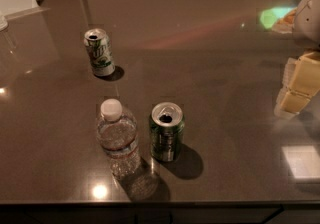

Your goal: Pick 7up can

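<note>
The 7up can [99,52] stands at the back left of the surface [225,118]. It carries green lettering and a red spot on its whitish side, but the letters are too blurred to spell out. The darker green can [166,132] and the clear water bottle [118,138] beside it at the front show no legible wording or numbers, and neither does the gripper [298,87] at the right edge of the view.

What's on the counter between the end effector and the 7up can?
Nothing: in the camera view, bare countertop runs from the end effector at the right edge to the 7up can at back left.
</note>
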Robot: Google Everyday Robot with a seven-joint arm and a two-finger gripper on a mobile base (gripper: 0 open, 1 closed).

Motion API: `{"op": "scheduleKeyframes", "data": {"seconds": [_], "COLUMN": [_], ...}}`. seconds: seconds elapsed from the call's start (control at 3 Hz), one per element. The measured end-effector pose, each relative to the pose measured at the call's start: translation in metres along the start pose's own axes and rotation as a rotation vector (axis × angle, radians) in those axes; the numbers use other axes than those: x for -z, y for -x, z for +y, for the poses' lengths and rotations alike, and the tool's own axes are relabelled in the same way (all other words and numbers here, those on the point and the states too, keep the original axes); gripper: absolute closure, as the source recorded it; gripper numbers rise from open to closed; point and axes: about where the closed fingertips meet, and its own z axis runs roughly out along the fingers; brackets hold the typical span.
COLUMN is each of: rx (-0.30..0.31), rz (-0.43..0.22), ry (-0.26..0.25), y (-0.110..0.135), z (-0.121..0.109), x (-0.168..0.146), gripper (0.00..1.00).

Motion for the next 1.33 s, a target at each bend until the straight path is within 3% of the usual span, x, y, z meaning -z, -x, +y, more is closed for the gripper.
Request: {"op": "scheduleKeyframes", "data": {"seconds": [0.33,1.33], "rx": [0.0,0.02], "rz": [0.0,-0.102], "ry": [0.0,0.003], "y": [0.0,0.035], "z": [0.0,-0.028], "x": [0.0,-0.011], "gripper": [0.0,0.0]}}
